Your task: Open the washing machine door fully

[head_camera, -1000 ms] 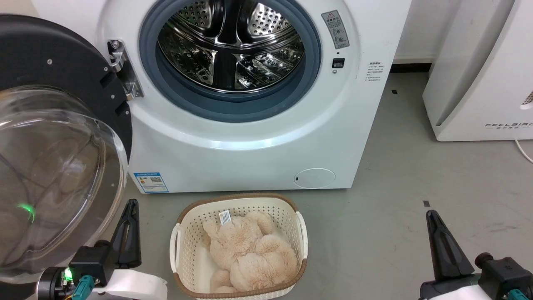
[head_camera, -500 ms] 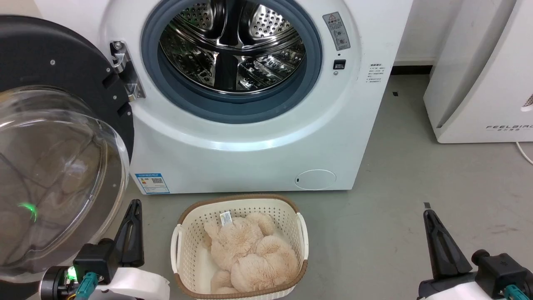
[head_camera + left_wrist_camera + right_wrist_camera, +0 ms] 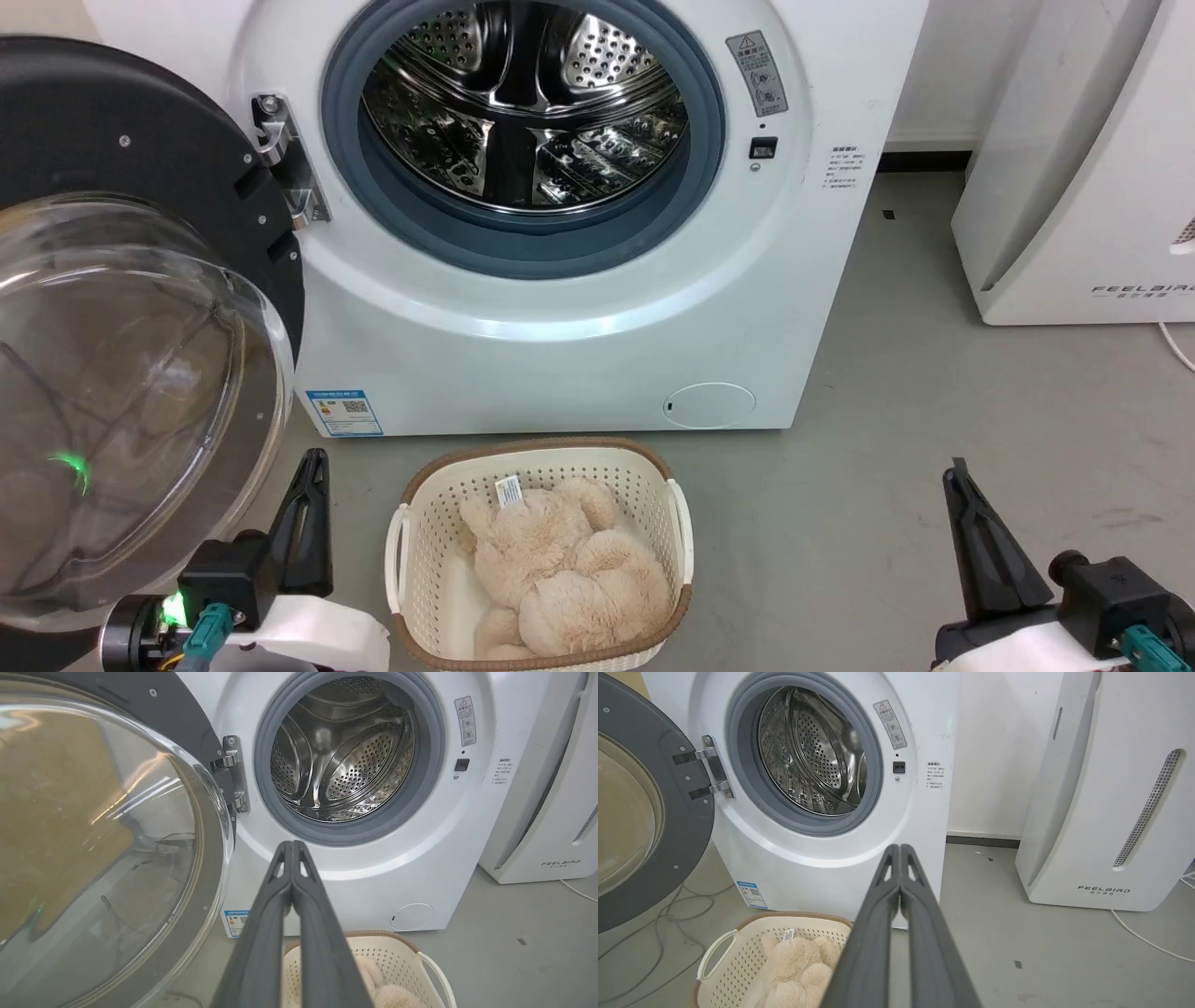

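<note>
The white washing machine [image 3: 579,308] stands ahead with its steel drum [image 3: 523,103] exposed inside the grey gasket. Its door [image 3: 121,121], a black ring around a clear bulging glass bowl [image 3: 121,392], is swung wide to the left on the metal hinge [image 3: 285,168]; the same door [image 3: 93,835] fills the left of the left wrist view. My left gripper [image 3: 311,462] is shut and empty, low beside the glass bowl and apart from it. My right gripper [image 3: 954,471] is shut and empty over the bare floor at the lower right.
A cream basket [image 3: 411,541] holding a beige plush bear [image 3: 560,569] sits on the floor in front of the washer. A white slanted appliance [image 3: 1074,159] stands to the right, with a cable [image 3: 1178,345] beside it. Cables [image 3: 663,914] lie under the door.
The whole head view has drifted slightly down and right, so the camera moved. My left gripper sits a little lower and further right in the frame. The door has not visibly moved.
</note>
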Tool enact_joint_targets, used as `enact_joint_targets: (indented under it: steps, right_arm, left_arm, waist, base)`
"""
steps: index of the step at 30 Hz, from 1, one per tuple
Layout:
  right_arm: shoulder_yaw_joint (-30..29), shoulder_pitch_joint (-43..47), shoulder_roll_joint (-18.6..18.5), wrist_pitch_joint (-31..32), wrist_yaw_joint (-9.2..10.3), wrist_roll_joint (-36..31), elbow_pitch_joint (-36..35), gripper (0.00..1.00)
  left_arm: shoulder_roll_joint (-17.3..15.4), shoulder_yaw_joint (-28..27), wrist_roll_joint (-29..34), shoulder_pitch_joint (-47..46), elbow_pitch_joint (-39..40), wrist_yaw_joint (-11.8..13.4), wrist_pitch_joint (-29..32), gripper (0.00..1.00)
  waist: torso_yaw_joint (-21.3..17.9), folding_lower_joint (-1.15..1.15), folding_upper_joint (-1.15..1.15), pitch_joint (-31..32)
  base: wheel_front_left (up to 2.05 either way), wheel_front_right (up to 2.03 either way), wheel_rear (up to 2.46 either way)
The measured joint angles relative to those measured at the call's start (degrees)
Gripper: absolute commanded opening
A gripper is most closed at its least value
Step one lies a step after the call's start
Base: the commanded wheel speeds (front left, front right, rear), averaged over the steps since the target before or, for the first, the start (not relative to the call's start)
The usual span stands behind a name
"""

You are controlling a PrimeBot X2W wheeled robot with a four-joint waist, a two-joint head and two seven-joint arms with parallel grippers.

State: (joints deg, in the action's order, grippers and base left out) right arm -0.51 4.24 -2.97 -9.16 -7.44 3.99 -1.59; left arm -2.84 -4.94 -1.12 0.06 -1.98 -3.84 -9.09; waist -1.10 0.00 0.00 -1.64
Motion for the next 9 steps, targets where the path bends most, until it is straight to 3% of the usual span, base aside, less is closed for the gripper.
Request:
enact_joint_targets:
  steps: [9]
  right_arm:
    - [0.04, -0.11, 0.0, 1.02, 0.0, -0.51, 0.14, 0.0]
  left_arm:
    - [0.0, 0.49, 0.01, 0.0, 0.14, 0.4, 1.02, 0.0]
  waist:
    - [0.13, 0.0, 0.0, 0.19]
  base:
    - [0.0, 0.0, 0.0]
